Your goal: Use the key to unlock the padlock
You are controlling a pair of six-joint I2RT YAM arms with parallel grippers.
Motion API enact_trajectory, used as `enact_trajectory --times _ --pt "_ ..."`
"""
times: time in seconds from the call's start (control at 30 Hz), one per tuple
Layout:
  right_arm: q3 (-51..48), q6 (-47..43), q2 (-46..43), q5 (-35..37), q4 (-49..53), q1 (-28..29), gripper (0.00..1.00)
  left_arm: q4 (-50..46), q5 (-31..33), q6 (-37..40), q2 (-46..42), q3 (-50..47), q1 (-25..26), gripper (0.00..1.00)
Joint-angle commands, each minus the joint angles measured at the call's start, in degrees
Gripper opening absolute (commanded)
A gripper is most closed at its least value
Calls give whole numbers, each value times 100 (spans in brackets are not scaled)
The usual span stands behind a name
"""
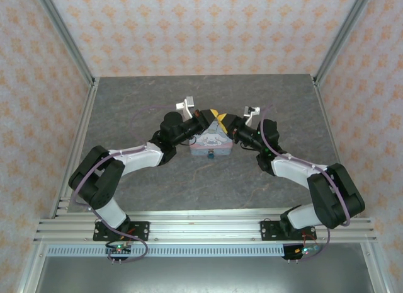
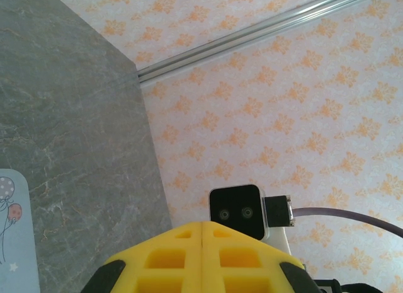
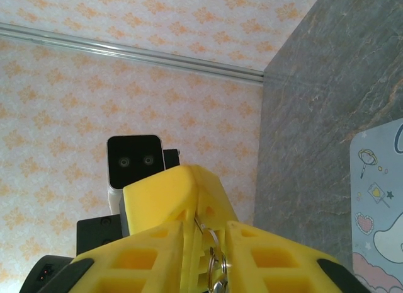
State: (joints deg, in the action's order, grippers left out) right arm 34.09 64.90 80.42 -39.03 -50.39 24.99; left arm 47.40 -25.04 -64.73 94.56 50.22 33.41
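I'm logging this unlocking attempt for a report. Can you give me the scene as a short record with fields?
Left claw: shut, small metal key between its fingers
Right claw: fingers slightly apart, metal ring in the gap; grip unclear
Claws: meeting tip to tip above the tin's far side
Tin: pale blue, cartoon lid, mid-table
Padlock: small, blue, at the tin's near side, untouched
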Motion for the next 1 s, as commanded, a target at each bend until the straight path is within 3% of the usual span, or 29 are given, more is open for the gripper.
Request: enact_trajectory --times 0.0,0.33,0.83,0.9,0.97 --pt "-104 -9 -102 -88 -366 26 22 174 -12 -49 66 144 87 0" --pt "-114 -6 -93 -34 -357 -19 12 151 -20 -40 46 127 105 0" --pt "-357 -8 -262 -74 -349 -183 7 59 -25 -22 43 151 105 0" --pt "-359 -13 -262 -95 -357 -185 9 35 -7 -14 31 153 106 0" --pt "-376 -29 -270 -114 -359 -187 18 19 7 -15 19 147 104 0"
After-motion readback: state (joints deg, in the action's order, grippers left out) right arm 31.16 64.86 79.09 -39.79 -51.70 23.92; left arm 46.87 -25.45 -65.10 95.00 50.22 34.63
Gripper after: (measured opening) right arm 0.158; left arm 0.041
